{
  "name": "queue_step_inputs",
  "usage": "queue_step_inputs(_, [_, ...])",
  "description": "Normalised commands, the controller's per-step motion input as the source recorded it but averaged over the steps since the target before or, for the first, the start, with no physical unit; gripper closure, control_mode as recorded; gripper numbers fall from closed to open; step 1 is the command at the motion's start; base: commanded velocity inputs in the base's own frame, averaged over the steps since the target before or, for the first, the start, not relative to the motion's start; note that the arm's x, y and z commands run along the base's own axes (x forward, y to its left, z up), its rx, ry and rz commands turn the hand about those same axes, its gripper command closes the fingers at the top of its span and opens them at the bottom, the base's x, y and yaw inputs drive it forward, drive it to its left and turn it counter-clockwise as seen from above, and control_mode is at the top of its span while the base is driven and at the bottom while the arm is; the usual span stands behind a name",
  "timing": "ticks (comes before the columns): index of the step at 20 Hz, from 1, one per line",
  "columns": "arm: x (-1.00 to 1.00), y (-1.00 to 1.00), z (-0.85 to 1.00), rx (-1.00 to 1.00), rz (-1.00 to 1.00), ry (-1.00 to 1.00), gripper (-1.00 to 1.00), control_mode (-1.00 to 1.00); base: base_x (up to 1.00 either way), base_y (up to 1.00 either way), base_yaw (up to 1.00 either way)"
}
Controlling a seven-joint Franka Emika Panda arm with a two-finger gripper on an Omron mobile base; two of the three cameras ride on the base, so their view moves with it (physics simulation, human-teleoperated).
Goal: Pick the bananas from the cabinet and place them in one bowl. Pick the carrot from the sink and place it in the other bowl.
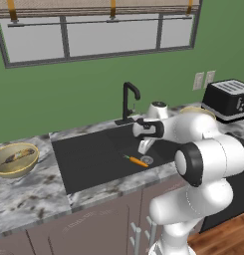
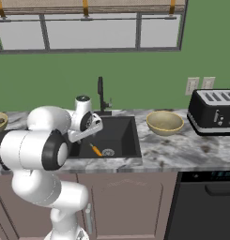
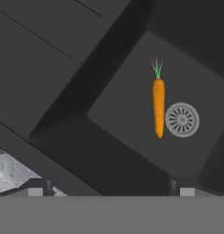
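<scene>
The carrot is lying flat on the floor of the sink, just beside the silver drain, with its body alongside the drain's rim and very close to it; whether the two are touching I cannot tell. In the hand view its long axis is running almost straight up and down, green tuft at the far end and pointed tip toward the camera. It is sitting ahead of the tool and off to one side, nearer the fingertip on the drain's side than the other one. Judging from this, the coming move is calling for a shift across toward that side and a descent into the basin, with the fingers straddling the carrot's narrow width.

In the left base view the tool is hanging above the sink's right end, near the black tap, with the carrot below it.

The tool's fingers are standing fully apart, holding nothing and touching nothing.

One bowl at the desk's left end is holding the bananas; the other bowl, right of the sink beside the toaster, is looking empty.
</scene>
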Motion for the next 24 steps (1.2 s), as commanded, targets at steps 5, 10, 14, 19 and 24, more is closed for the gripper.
queue_step_inputs(5, [-0.05, -0.08, -0.21, 0.18, 0.0, -0.09, -1.0, -1.0, 0.0, 0.0, 0.0])
queue_step_inputs(10, [0.0, -0.01, -0.15, 0.16, 0.0, -0.08, -1.0, -1.0, 0.0, 0.0, 0.0])
queue_step_inputs(14, [0.06, 0.0, -0.11, 0.13, 0.0, -0.05, -1.0, -1.0, 0.0, 0.0, 0.0])
queue_step_inputs(19, [0.06, 0.0, -0.07, 0.03, 0.0, -0.03, -1.0, -1.0, 0.0, 0.0, 0.0])
queue_step_inputs(24, [0.0, 0.0, 0.0, -0.01, 0.0, 0.0, -1.0, -1.0, 0.0, 0.0, 0.0])
